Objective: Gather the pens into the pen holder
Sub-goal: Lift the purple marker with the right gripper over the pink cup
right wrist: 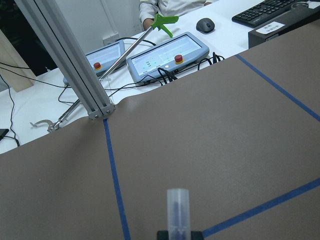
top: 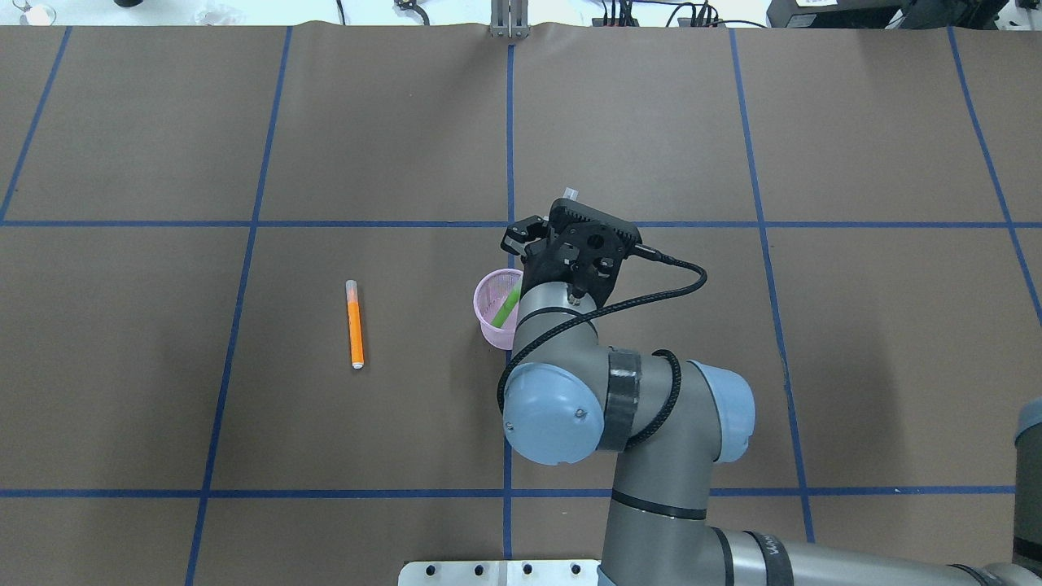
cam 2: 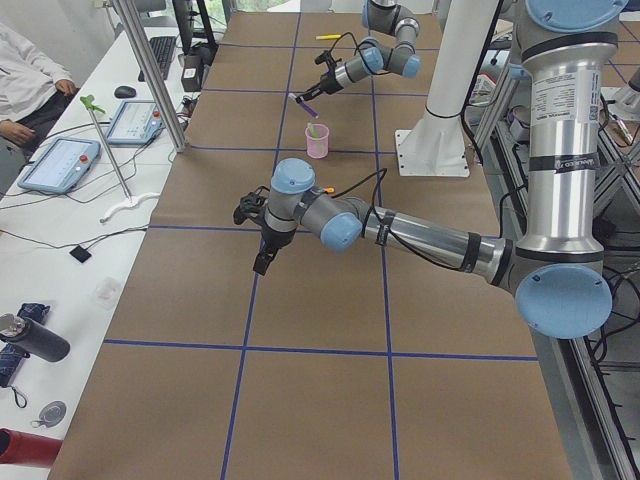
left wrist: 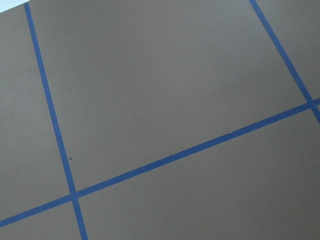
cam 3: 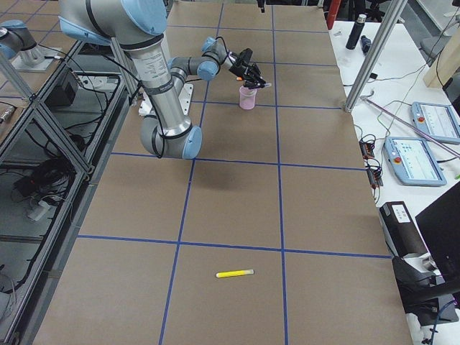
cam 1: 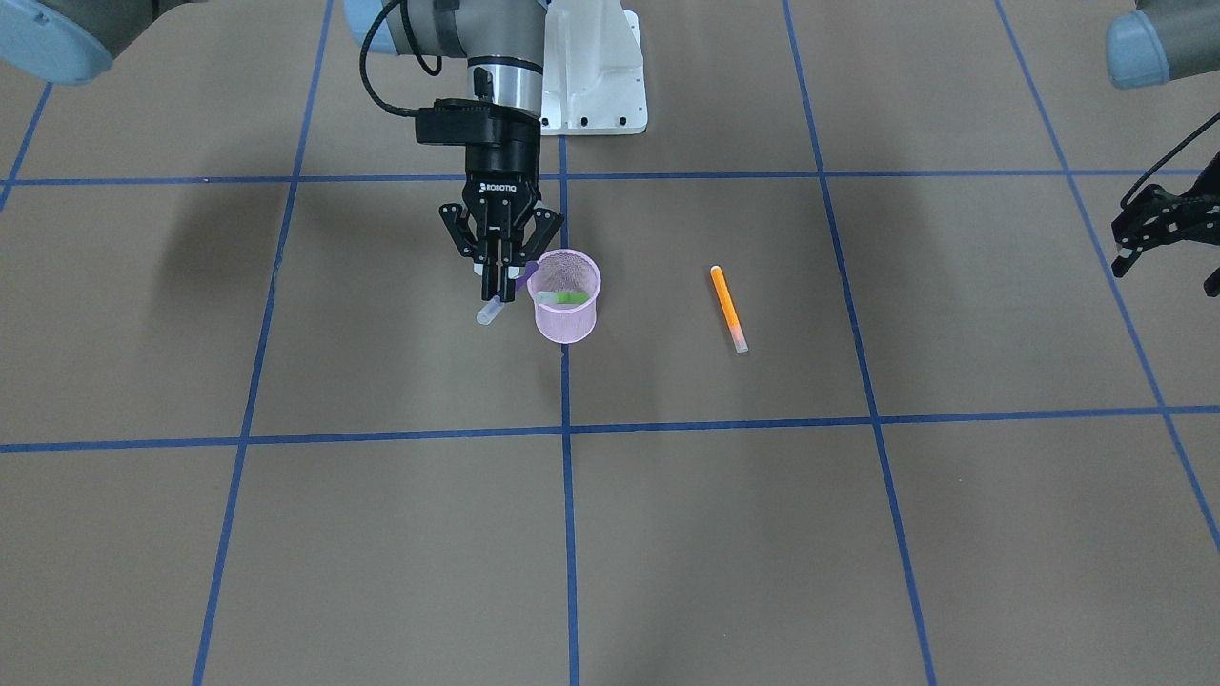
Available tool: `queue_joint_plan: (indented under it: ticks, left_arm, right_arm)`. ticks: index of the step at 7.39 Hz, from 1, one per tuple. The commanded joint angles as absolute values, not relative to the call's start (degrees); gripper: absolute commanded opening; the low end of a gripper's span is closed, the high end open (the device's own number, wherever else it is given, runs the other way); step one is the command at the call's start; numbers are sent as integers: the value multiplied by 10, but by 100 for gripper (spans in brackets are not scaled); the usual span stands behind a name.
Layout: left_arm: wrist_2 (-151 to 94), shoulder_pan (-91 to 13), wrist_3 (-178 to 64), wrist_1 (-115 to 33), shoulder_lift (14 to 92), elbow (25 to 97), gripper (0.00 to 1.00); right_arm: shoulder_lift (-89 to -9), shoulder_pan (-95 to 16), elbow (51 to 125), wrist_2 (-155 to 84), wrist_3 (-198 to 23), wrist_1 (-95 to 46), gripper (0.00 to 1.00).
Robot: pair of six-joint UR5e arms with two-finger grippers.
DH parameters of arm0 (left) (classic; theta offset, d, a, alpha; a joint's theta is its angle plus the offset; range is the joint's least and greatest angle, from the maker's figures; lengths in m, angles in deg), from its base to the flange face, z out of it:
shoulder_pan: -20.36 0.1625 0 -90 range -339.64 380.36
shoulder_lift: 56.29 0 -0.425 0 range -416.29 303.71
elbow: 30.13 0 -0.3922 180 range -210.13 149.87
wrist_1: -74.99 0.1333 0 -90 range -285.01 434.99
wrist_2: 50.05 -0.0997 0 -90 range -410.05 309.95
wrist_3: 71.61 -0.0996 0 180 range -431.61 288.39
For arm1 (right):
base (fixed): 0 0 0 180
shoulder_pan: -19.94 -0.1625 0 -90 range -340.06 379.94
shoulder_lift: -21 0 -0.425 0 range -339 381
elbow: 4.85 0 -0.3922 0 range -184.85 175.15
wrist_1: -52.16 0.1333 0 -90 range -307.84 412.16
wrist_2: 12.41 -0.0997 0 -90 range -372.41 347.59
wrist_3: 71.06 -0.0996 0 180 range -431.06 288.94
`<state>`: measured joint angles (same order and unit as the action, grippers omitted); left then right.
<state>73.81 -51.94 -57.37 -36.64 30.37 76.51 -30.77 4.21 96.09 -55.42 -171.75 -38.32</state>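
Right fingers [cam 1: 490,278] gripping the purple pen [cam 1: 489,312], we had the green pen [cam 1: 570,298] in the pen holder [cam 1: 566,329], the orange pen [cam 1: 729,307] left.

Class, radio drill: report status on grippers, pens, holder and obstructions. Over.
Right gripper shut on purple pen, tilted at pen holder rim. Left gripper open, empty, off to side. Green pen in holder; orange pen loose on table. Nothing blocking.

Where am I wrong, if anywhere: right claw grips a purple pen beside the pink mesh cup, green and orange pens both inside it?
The slim orange pen lies on the table, apart from the round pink wire-mesh cup; the exterior front-facing view shows it. The rest holds.
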Motion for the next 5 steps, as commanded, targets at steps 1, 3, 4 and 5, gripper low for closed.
queue_joint_plan:
  ticks: [1, 3, 4, 5]
  left_arm:
    - [739, -519, -574, -366, 304, 765, 100]
    - [739, -519, -575, -367, 305, 758, 100]
    - [739, -519, -575, -367, 305, 758, 100]
    - [739, -519, -575, -367, 305, 758, 100]
  right_arm:
    - [-279, 56, 923, -535, -1727, -381, 0]
    - [-275, 73, 917, -519, -1727, -381, 0]
    - [-275, 75, 917, -519, -1727, -381, 27]
    - [-275, 75, 918, -520, -1718, -386, 68]
